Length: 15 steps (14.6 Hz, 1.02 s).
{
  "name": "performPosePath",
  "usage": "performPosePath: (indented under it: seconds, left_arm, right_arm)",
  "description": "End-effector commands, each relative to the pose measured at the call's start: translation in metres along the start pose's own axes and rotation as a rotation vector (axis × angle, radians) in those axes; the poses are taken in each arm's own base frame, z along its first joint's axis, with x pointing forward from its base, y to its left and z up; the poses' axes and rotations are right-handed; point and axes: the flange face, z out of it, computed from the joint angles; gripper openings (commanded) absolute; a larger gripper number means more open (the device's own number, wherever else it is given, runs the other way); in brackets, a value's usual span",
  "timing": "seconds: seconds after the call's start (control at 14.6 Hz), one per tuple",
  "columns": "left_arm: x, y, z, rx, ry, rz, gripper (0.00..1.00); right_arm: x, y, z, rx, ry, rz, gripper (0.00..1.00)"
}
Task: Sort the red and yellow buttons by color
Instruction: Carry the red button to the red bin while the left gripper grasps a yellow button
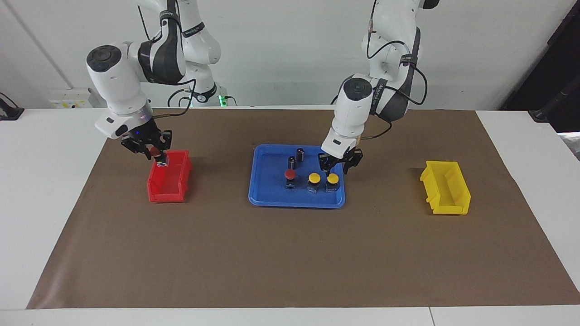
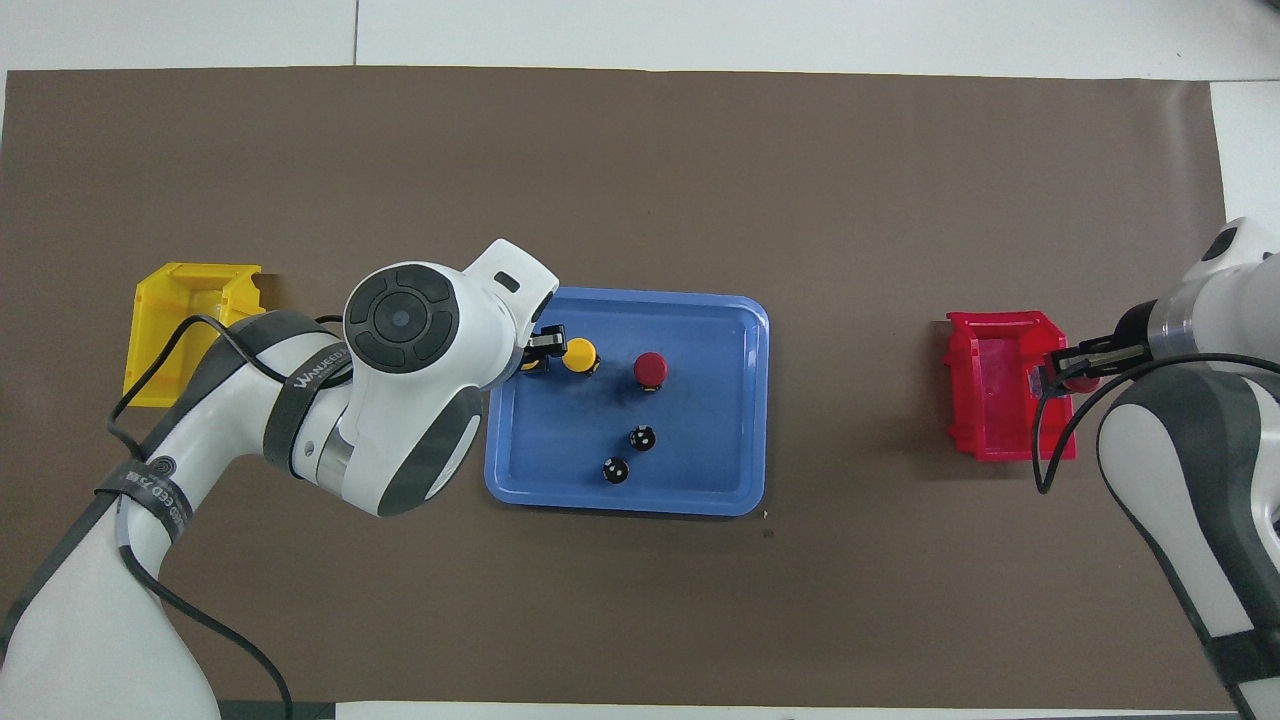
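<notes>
While the right end effector [image 1: 156, 154] hangs over the red bin [image 1: 170, 183], its fingers are closed on a red button [image 1: 157, 153]. That button is up in the air over the bin. The red bin sits toward the right arm's end of the worktop [image 1: 290, 253].

The left end effector [image 1: 334, 166] is down over the blue tray [image 1: 272, 197] in the middle. Its fingers are spread apart at a yellow button [image 1: 333, 178], and I cannot tell if they touch it. This button stands in the tray at the side toward the left arm's end.

Just beside it stands the other yellow button [image 1: 313, 178], and next in the row is the second red button [image 1: 290, 174]. All three stand upright in the tray. Two dark cylinders [image 1: 300, 154] stand in the tray too, nearer to the robots than the buttons.

The yellow bin [image 1: 446, 188] sits toward the left arm's end of the worktop, well apart from the tray.
</notes>
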Motion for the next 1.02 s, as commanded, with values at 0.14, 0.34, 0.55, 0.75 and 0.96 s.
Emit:
performPosePath:
  seconds: [0.14,0.34,0.55,0.75,0.96]
  left_arm:
    - [-0.005,0.005,0.021,-0.024,0.012,-0.010,0.64]
    - [-0.007,0.008,0.026,-0.021,0.008,-0.007,0.36]
    - [0.000,0.012,0.019,-0.025,0.011,-0.011,0.02]
    - [0.019,0.010,-0.044,0.004,-0.068,-0.032,0.01]
    - [0.033,-0.050,-0.086,0.042,-0.134,-0.033,0.01]
  right_arm:
    - [-0.019,-0.010,0.031,0.023,0.047,0.006,0.14]
    - [-0.030,-0.012,0.060,0.021,0.053,-0.020,0.14]
    - [-0.044,-0.013,0.086,0.012,0.072,-0.030,0.14]
    - [-0.046,-0.013,0.091,0.009,0.080,-0.028,0.14]
    - [-0.050,-0.013,0.094,0.010,0.074,-0.025,0.18]
